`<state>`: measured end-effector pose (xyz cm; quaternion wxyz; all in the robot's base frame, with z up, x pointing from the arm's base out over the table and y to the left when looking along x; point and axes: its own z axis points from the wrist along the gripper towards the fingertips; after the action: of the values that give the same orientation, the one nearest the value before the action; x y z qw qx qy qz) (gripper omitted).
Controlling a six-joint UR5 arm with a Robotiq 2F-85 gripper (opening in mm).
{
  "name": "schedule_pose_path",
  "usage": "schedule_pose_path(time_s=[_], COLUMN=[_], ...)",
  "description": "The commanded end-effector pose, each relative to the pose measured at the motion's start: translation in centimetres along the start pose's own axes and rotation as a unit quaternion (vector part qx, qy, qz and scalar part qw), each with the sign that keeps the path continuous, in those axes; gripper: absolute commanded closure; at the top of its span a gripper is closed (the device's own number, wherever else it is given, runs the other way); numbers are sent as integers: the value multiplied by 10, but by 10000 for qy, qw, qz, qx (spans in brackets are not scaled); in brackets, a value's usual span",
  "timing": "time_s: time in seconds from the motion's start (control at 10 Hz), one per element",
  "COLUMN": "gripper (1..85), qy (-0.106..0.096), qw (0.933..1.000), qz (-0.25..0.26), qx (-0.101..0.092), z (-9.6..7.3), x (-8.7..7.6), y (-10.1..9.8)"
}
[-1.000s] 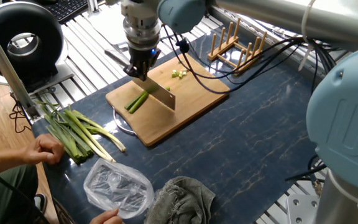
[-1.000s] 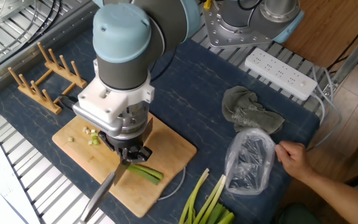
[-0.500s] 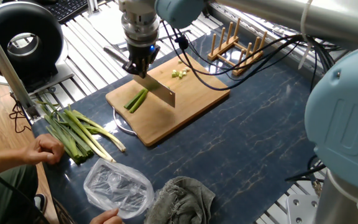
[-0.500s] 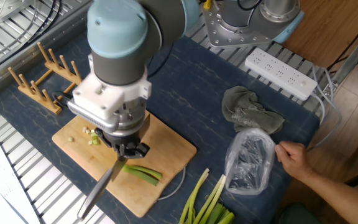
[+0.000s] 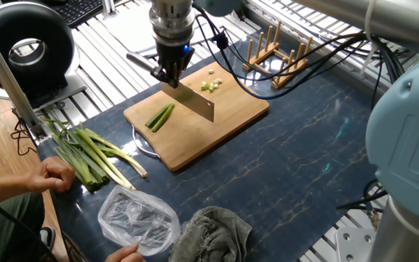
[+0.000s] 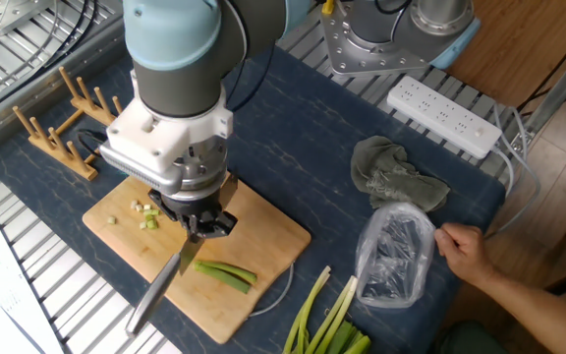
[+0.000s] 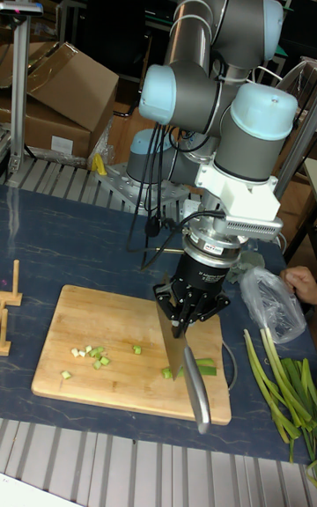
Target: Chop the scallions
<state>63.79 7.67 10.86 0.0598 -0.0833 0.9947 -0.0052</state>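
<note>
Wooden cutting board on dark marbled table, warehouse backdrop.

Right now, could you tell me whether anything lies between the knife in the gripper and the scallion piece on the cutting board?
Nothing visible does. The gripper holds the knife over bare cutting board, with the scallion piece lying uncovered beside the blade.

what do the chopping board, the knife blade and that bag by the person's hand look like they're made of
Chopping board: looks like wood or bamboo, matte tan with faint grain lines.
Knife, held in the gripper: the blade looks like metal, a flat grey, dully shiny face.
Bag: thin clear plastic, crinkled and glossy, with the dark table showing through.
</note>
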Motion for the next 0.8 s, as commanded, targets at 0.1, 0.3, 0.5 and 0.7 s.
schedule_pose_path(time_s=[0.1,0.3,0.5,0.7], gripper=[843,843,843,843], qy=[43,46,73,85], qw=[9999,9999,9999,9999], qz=[-8,-55,-124,-112], qx=[-90,-76,-11,10], z=[-5,-4,-4,-7], x=[2,3,6,11], y=[4,0,-6,-13])
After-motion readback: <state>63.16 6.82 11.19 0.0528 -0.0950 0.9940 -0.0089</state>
